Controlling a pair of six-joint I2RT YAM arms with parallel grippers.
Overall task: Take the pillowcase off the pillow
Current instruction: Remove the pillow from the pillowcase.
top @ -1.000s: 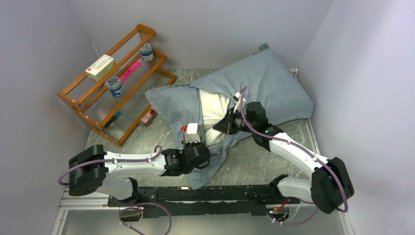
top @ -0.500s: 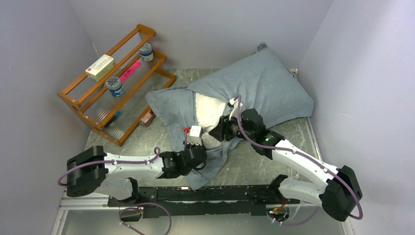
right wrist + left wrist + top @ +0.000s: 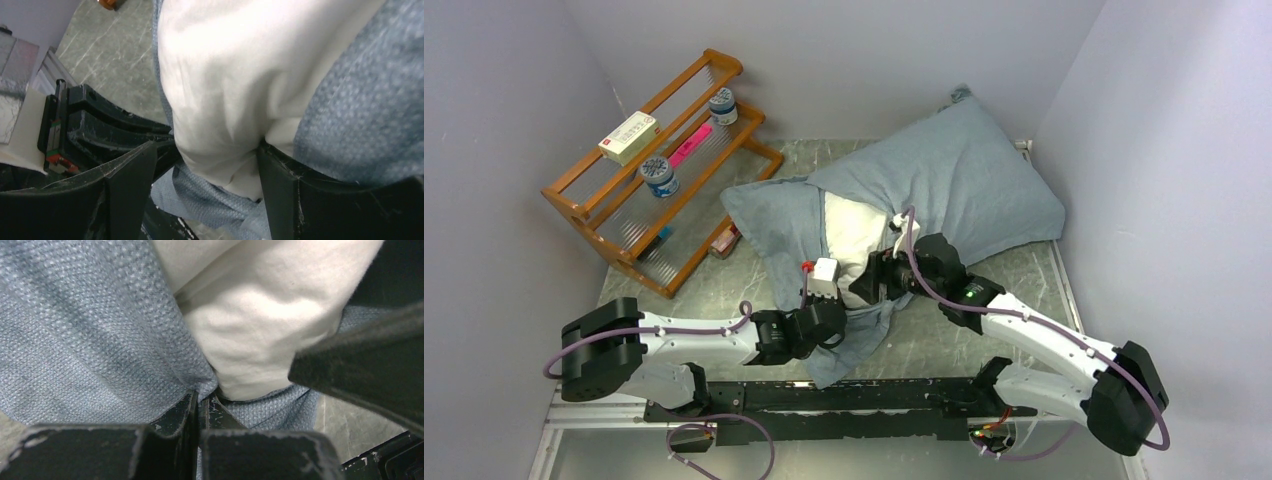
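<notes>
Pillowcase sprawls across the centre and upper right of the worktop, with the white pillow bulging from its mouth mid-frame. My left gripper pinches the blue-grey cloth tight; my right gripper gapes wide astride the pillow's corner.

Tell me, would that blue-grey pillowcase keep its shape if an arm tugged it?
Probably not: the pillowcase lies crumpled around the pillow, so it likely flops. Its coarse weave, pinched in the left gripper, probably resists slipping.
</notes>
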